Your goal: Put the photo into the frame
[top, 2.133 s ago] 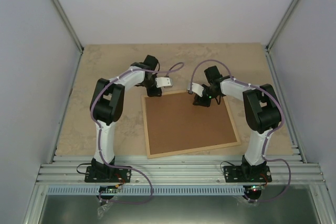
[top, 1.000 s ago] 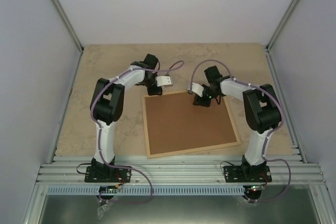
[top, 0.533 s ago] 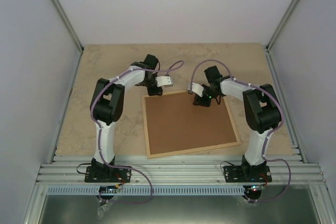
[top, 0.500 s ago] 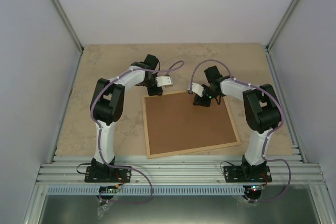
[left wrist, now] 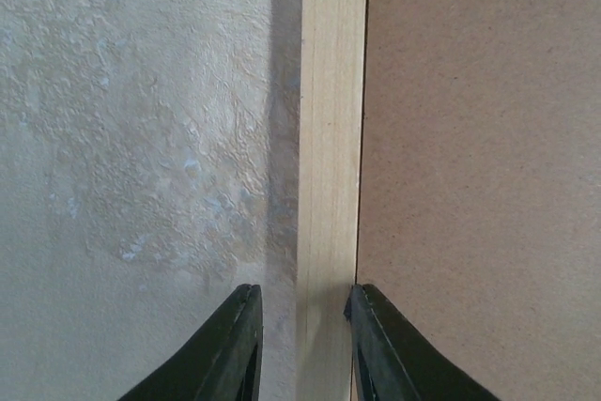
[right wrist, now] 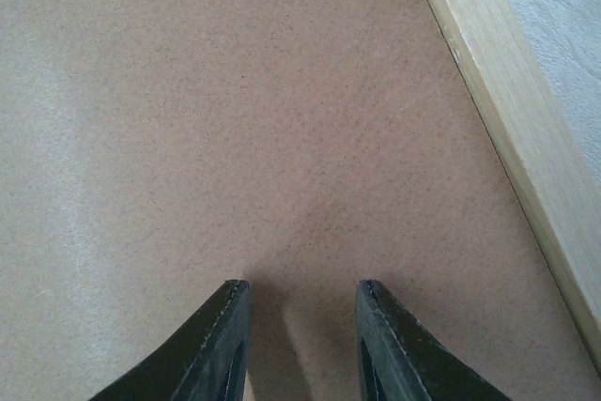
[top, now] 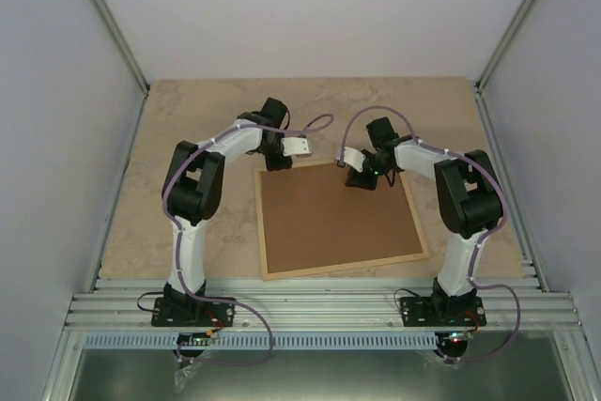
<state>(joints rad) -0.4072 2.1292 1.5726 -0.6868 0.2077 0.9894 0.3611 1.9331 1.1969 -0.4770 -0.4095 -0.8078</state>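
1. Setting: pale grey panelled enclosure (top: 300, 7). A mottled beige stone-look tabletop (top: 188, 129) lies under the frame and bears everything listed.
2. Large thin-edged rectangular frame of pale light wood (top: 260, 227). It lies flat and slightly skewed, back side up, which suits loading from behind. Its pane is not visible.
3. Flat brown backing board (top: 338, 218). It is seated inside the frame's rim and fills it, hiding whatever is beneath.
4. Left gripper (left wrist: 302, 302), at the frame's far-left corner. Its dark fingers are parted and straddle the wooden rail, one outside the frame and one at its inner edge. The outer finger stands clear of the wood, so nothing is clasped. Judged purpose: locating or steadying the rim.
5. Right gripper (right wrist: 302, 293), inside the frame near its far edge. Its fingers are spread and empty, with the tips low over the board and a shadow beneath them. Judged purpose: pressing the board home. Contact cannot be told.
6. Photo: not in view. If it is in the frame, it lies under the board. Judged so, with the task near its end, but this is unconfirmed.
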